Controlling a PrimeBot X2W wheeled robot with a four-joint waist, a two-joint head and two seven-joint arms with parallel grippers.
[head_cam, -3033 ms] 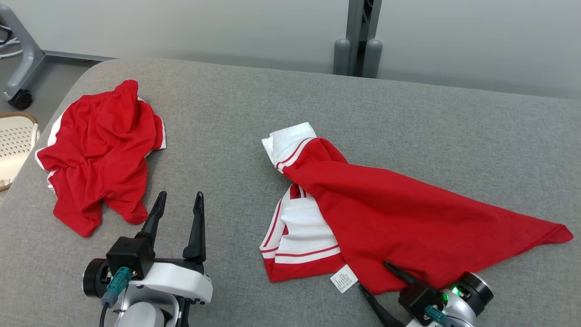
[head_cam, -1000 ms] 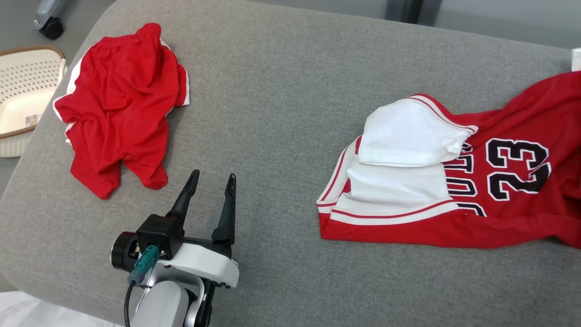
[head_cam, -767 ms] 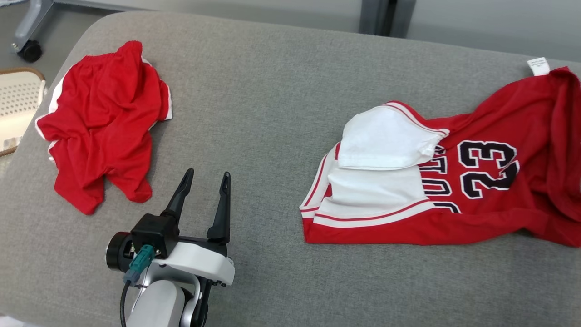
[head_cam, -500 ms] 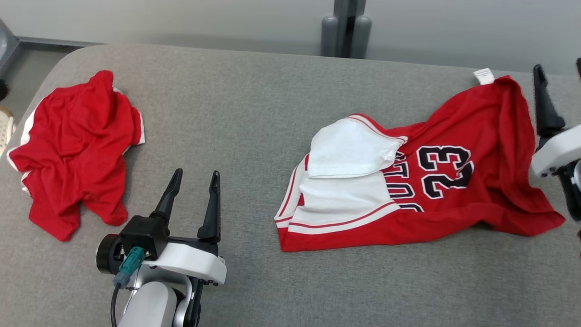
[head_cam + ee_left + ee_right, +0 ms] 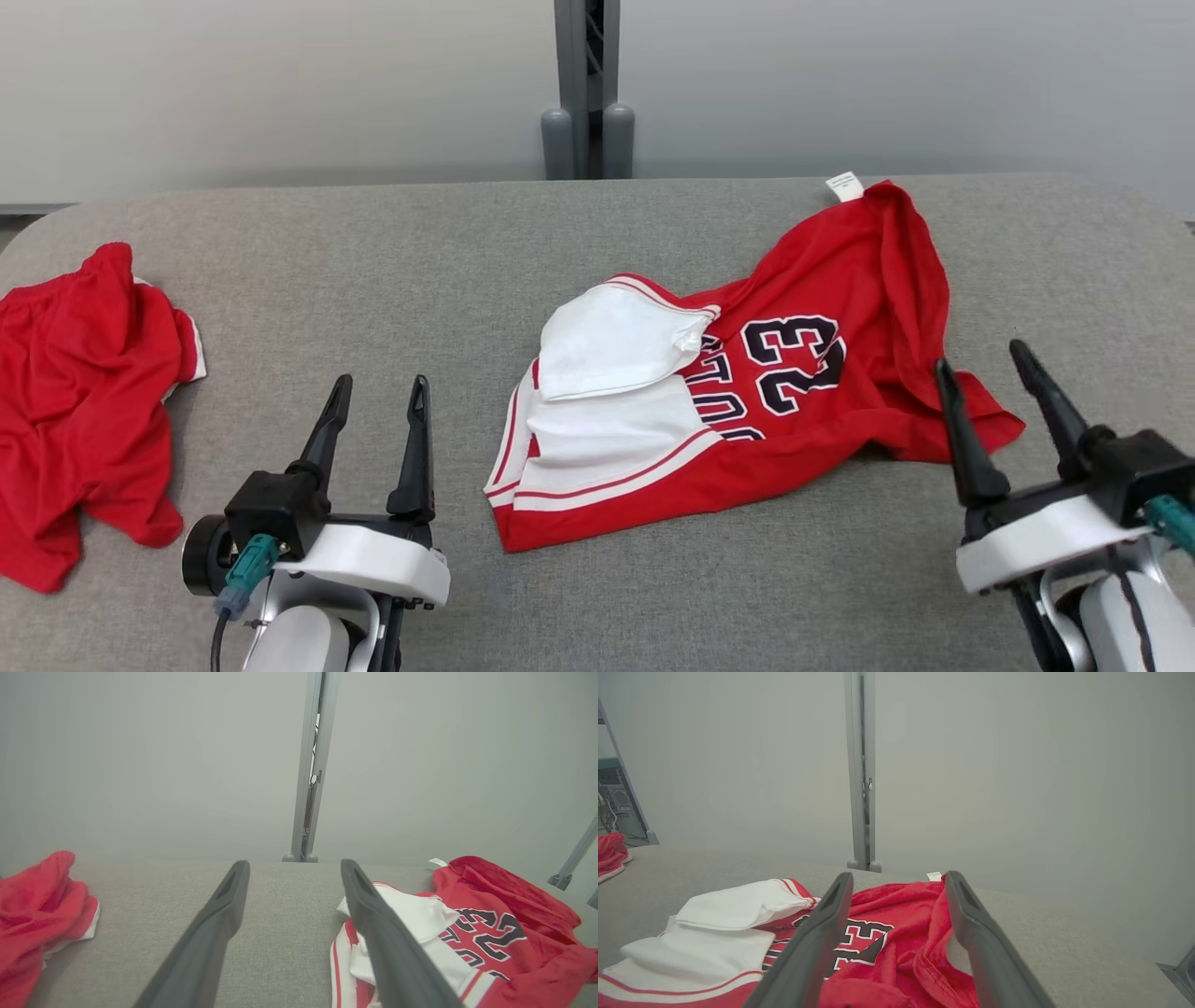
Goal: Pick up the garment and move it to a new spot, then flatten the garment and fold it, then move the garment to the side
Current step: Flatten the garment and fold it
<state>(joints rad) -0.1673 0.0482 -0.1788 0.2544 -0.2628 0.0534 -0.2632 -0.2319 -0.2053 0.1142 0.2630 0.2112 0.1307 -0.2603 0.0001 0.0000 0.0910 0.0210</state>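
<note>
Jersey point(image 5: 822, 411) is lying rumpled, centre-right on the counter point(image 5: 448, 252), with its white panel flopping over. It's looking light, limp and prone to sagging, so I'm suggesting pinching the hem corners. Left fingers point(image 5: 414, 448) and right fingers point(image 5: 962, 429) are standing wide, gripping nothing.

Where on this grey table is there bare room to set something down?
Widest bare table lies between the crumpled red garment and the jersey, beyond the left pincer. Another strip runs along the jersey's near edge. It's crowded near the right pincer.

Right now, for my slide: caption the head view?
Left gripper and right gripper, both open, flank rumpled red jersey on grey table.
</note>
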